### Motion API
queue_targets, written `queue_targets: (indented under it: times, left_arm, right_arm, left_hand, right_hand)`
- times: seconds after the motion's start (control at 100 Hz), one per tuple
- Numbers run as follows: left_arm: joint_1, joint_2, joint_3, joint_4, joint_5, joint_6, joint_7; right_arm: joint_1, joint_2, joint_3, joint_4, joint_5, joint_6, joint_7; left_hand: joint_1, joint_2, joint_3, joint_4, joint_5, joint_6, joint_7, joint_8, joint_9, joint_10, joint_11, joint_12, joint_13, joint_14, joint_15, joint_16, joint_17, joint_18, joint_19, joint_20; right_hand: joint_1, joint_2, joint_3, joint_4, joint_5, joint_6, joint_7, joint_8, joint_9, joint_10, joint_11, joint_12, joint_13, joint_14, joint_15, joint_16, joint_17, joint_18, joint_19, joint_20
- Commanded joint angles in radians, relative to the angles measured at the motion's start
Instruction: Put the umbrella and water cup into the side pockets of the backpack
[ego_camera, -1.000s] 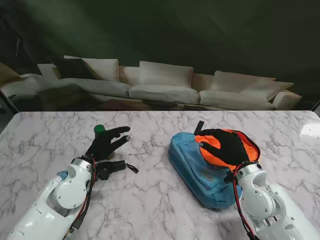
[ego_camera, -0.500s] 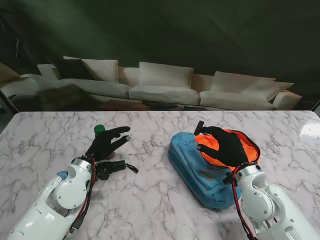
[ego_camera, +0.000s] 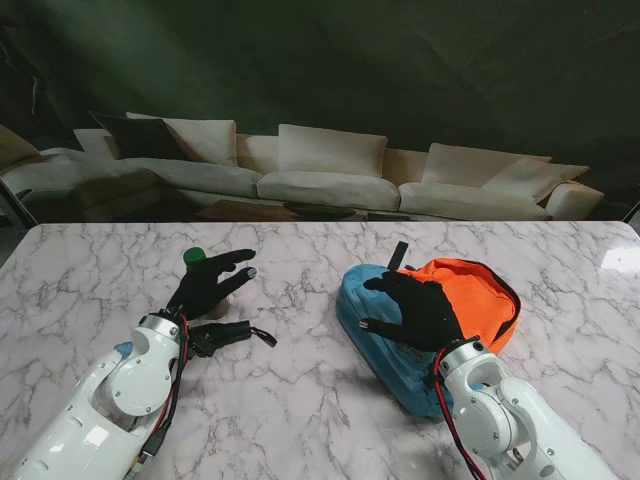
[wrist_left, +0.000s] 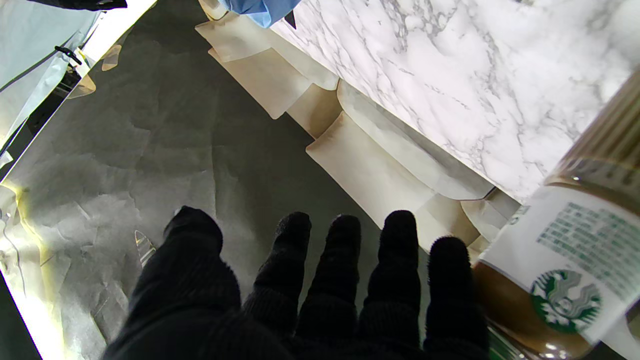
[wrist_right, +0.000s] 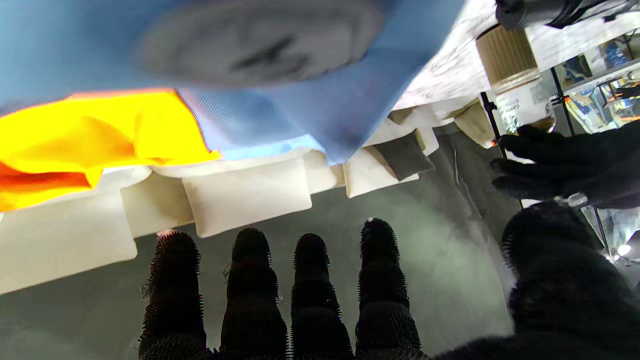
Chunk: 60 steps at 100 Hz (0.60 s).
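Biggest worry is the water cup (ego_camera: 197, 262): it stands upright on the tabletop (ego_camera: 300, 390) right against the left hand (ego_camera: 207, 285), whose fingers are spread and holding nothing, so a sloppy close could tip it. The right hand (ego_camera: 415, 312) hovers splayed and empty over the backpack (ego_camera: 375, 335). The umbrella (ego_camera: 222, 335) lies nearer to me, easy to snag

You look over a white marble table (ego_camera: 300, 400) with grey veins. Behind its far edge stands a long cream sofa (ego_camera: 330, 180) with several cushions, and one dark cushion (ego_camera: 140, 135) lies at its left end. The wall (ego_camera: 400, 70) behind the sofa is dark grey-green and dimly lit.
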Motion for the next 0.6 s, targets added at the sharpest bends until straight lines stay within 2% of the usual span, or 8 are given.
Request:
queue_targets:
  times: [0.0, 0.1, 0.2, 0.31, 0.39, 0.49, 0.59]
  left_arm:
    - [-0.005, -0.001, 0.001, 0.004, 0.002, -0.001, -0.012]
    - [-0.006, -0.001, 0.001, 0.005, 0.003, -0.002, -0.011]
    - [-0.005, -0.001, -0.001, 0.006, 0.005, -0.009, -0.009]
    - [-0.003, -0.001, -0.003, 0.007, 0.008, -0.017, -0.005]
    - [-0.006, -0.001, -0.002, 0.012, 0.007, -0.017, -0.004]
    - [-0.01, -0.001, 0.001, 0.017, 0.006, -0.017, -0.005]
    - [-0.012, 0.001, 0.001, 0.022, 0.022, -0.023, -0.003]
  right_arm:
    - [0.019, -0.004, -0.014, 0.013, 0.024, 0.021, 0.019]
    - [0.041, -0.001, -0.043, 0.023, 0.017, 0.064, 0.037]
    - [0.052, 0.001, -0.072, 0.024, -0.015, 0.132, 0.048]
    - [0.061, 0.005, -0.106, 0.02, -0.057, 0.22, 0.065]
    - [0.069, 0.009, -0.128, 0.009, -0.073, 0.286, 0.105]
    - [0.08, 0.015, -0.158, -0.006, -0.1, 0.347, 0.152]
    - [0.093, 0.015, -0.191, -0.012, -0.111, 0.403, 0.169]
  left_hand:
    - [0.018, 0.045, -0.023, 0.02, 0.015, 0.001, -0.005, 0.004, 0.017, -0.012, 0.013, 0.008, 0.01, 0.002, -0.012, 0.003, -0.011, 0.02, -0.026, 0.013]
    - [0.018, 0.045, -0.023, 0.02, 0.014, 0.0, -0.005, 0.004, 0.018, -0.012, 0.013, 0.008, 0.01, 0.0, -0.012, 0.003, -0.011, 0.02, -0.026, 0.012]
    - [0.016, 0.044, -0.024, 0.02, 0.014, -0.001, -0.005, 0.004, 0.017, -0.013, 0.013, 0.008, 0.01, 0.0, -0.012, 0.003, -0.011, 0.02, -0.026, 0.012]
    - [0.016, 0.044, -0.024, 0.02, 0.012, -0.001, -0.006, 0.003, 0.018, -0.012, 0.013, 0.008, 0.01, 0.0, -0.012, 0.003, -0.01, 0.02, -0.026, 0.013]
    - [0.016, 0.043, -0.023, 0.02, 0.012, 0.001, -0.006, 0.003, 0.018, -0.011, 0.014, 0.008, 0.01, 0.0, -0.013, 0.003, -0.011, 0.02, -0.026, 0.012]
    - [0.015, 0.044, -0.023, 0.02, 0.011, 0.0, -0.006, 0.003, 0.017, -0.011, 0.013, 0.008, 0.01, 0.002, -0.013, 0.003, -0.011, 0.02, -0.027, 0.012]
    - [0.013, 0.043, -0.024, 0.02, 0.009, -0.002, -0.007, 0.003, 0.018, -0.013, 0.014, 0.009, 0.011, 0.0, -0.012, 0.003, -0.011, 0.02, -0.027, 0.012]
  right_hand:
    - [-0.043, -0.015, -0.01, -0.021, -0.062, 0.051, -0.029, 0.012, -0.047, 0.018, -0.023, -0.015, -0.031, -0.012, -0.031, -0.025, -0.014, -0.039, -0.027, -0.006]
    - [-0.075, -0.038, 0.007, -0.023, -0.122, 0.11, -0.091, -0.001, -0.079, 0.032, -0.055, -0.036, -0.05, 0.005, -0.046, -0.045, -0.024, -0.038, -0.054, -0.005]
    - [-0.146, -0.092, 0.074, -0.036, -0.167, 0.173, -0.197, -0.029, -0.117, 0.057, -0.13, -0.076, -0.078, 0.023, -0.069, -0.074, -0.036, -0.035, -0.105, -0.016]
    - [-0.235, -0.144, 0.144, -0.056, -0.183, 0.233, -0.313, -0.042, -0.121, 0.086, -0.276, -0.145, -0.133, 0.045, -0.105, -0.131, -0.056, -0.031, -0.184, -0.061]
    - [-0.311, -0.131, 0.164, -0.073, -0.175, 0.239, -0.36, -0.033, -0.089, 0.096, -0.393, -0.224, -0.18, 0.044, -0.115, -0.171, -0.084, -0.032, -0.255, -0.111]
    - [-0.365, -0.122, 0.182, -0.082, -0.164, 0.236, -0.373, -0.028, -0.109, 0.095, -0.392, -0.234, -0.207, 0.042, -0.118, -0.181, -0.12, -0.025, -0.307, -0.147]
    - [-0.367, -0.115, 0.191, -0.08, -0.15, 0.241, -0.368, -0.023, -0.114, 0.099, -0.394, -0.235, -0.218, 0.046, -0.119, -0.183, -0.147, -0.005, -0.336, -0.169]
